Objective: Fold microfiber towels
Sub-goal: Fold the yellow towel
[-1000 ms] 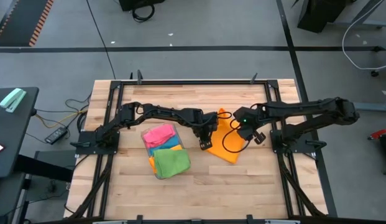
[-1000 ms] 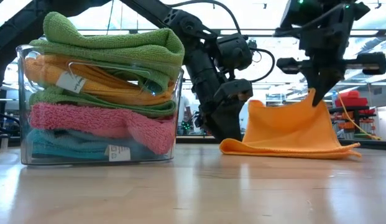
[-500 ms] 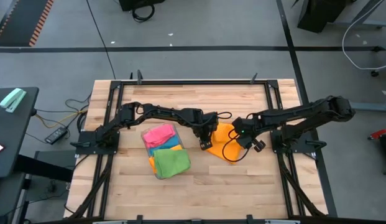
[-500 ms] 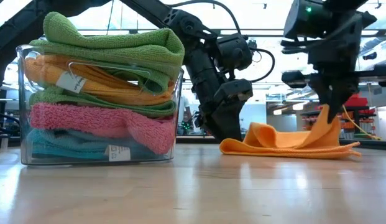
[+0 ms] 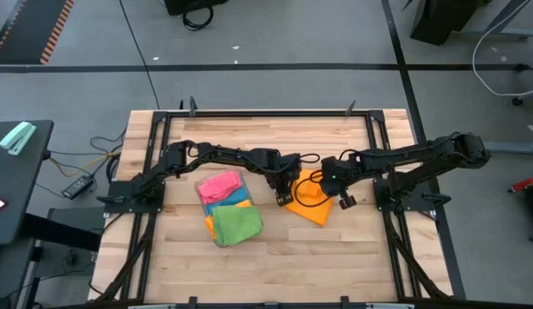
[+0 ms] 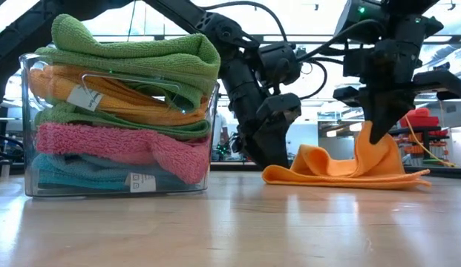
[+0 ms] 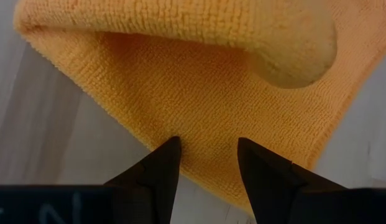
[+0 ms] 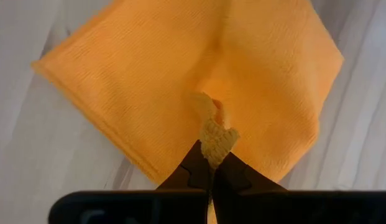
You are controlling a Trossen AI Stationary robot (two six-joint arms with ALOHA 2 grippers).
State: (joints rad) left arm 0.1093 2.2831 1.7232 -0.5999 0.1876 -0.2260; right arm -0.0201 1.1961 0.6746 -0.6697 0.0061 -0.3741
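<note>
An orange microfiber towel [image 5: 307, 202] lies partly folded on the wooden table, right of centre. Its lower layers are flat and one part is raised [image 6: 378, 152]. My right gripper [image 6: 375, 132] is shut on that raised part. My left gripper [image 7: 208, 149] is open at the towel's left side, its fingers set down on the flat layer. A clear tray [image 6: 26, 148] to the left holds a stack of folded towels [image 5: 227, 209] in green, orange, pink and blue. My left gripper stands with its two open fingertips [image 7: 169, 149] on the towel's flat layer, close to the edge [image 7: 180, 171] nearest it. It comes slanting down from above. That part of the towel lies flat on the table. My right gripper pinches a small bunched bit of the towel [image 8: 214, 138] between its shut fingertips, pointing steeply down from above. Whether that bit is a corner or a fold cannot be told. The held part stands above the table, and the cloth drops slack from it onto the lower layers [image 6: 341, 176].
A black frame [image 5: 266, 112] runs around the tabletop and carries both arm bases. Bare wood [image 5: 283, 266] lies toward the near edge. A black cable [image 5: 313, 196] loops over the towel by my right wrist.
My right gripper has moved down and toward the table's left, toward my left gripper, rolling its wrist and staying shut on the towel. The raised part has sunk from a tall tent to a low slack fold over the lower layers. The edge under my left gripper has stayed put.
</note>
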